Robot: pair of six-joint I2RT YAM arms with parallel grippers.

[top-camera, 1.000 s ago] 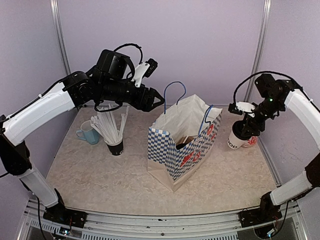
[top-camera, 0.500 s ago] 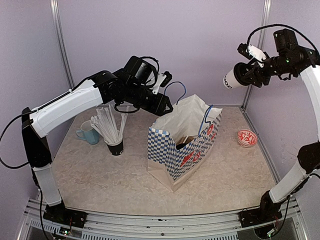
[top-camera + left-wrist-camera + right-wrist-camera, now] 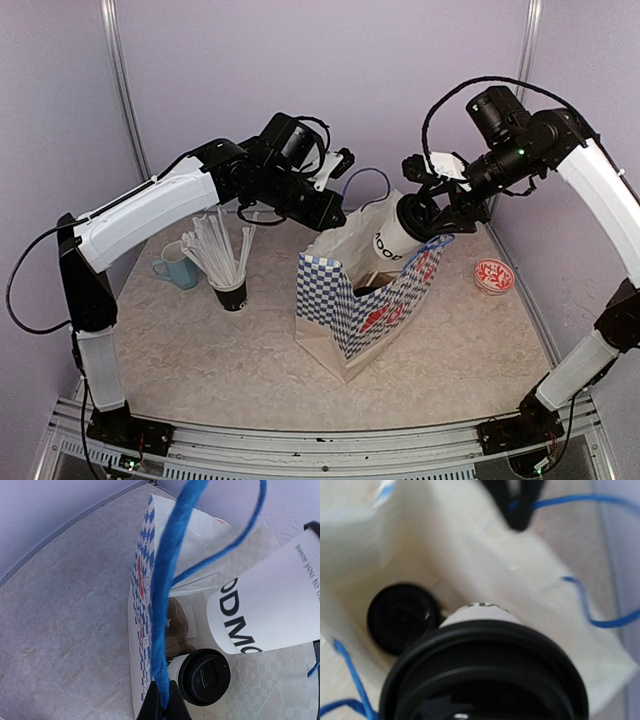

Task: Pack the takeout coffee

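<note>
A blue-and-white checked paper bag (image 3: 352, 310) stands open mid-table. My left gripper (image 3: 336, 206) is shut on its rear blue rope handle (image 3: 162, 605), the fingertips (image 3: 159, 702) pinching the rope above the bag's rim. One takeout coffee cup, white with a black lid (image 3: 203, 676), stands inside the bag, its lid (image 3: 400, 617) also in the right wrist view. My right gripper (image 3: 428, 212) is shut on the second white cup (image 3: 392, 235), which hangs tilted over the bag mouth, base pointing down-left. Its black lid (image 3: 485, 680) fills the right wrist view and hides the fingers.
A black cup of white straws (image 3: 228, 268) and a light-blue mug (image 3: 173, 268) stand left of the bag. A small round red-patterned dish (image 3: 493, 275) lies at the right, near the wall. The bag's front blue handle (image 3: 412, 240) rises next to the held cup.
My right arm picked the cup up off the table at the right, raised it high, then brought it down over the bag mouth. My left gripper reached the rear handle and shut on it.
</note>
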